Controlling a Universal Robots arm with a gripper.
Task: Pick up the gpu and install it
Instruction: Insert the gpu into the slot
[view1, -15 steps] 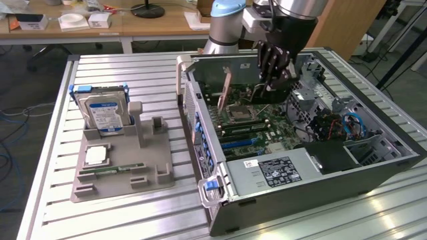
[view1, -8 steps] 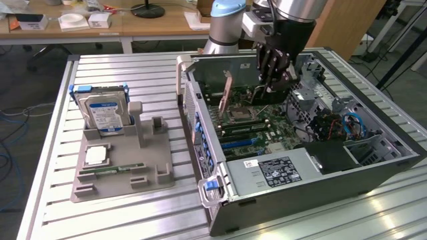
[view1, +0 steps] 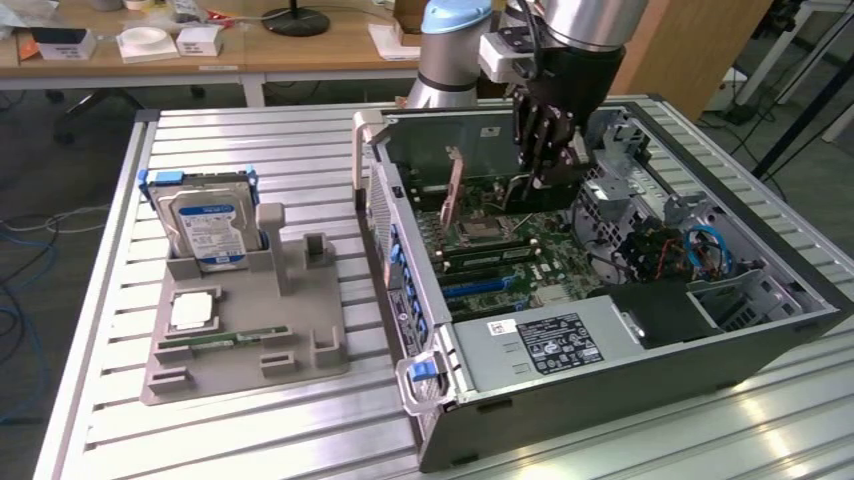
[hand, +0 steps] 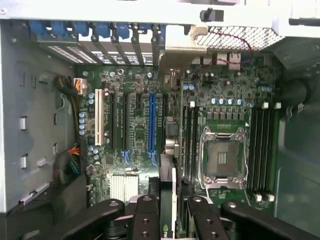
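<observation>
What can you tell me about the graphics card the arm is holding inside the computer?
The graphics card is a thin, flat, dark board, seen edge-on in the wrist view, with a pale metal strip along one edge and a small green logo near the grip. The end effector is shut on it, its fingers pressing both flat faces. The card stands upright inside the open computer case, over the motherboard. Whether its lower edge touches a slot cannot be told.
</observation>
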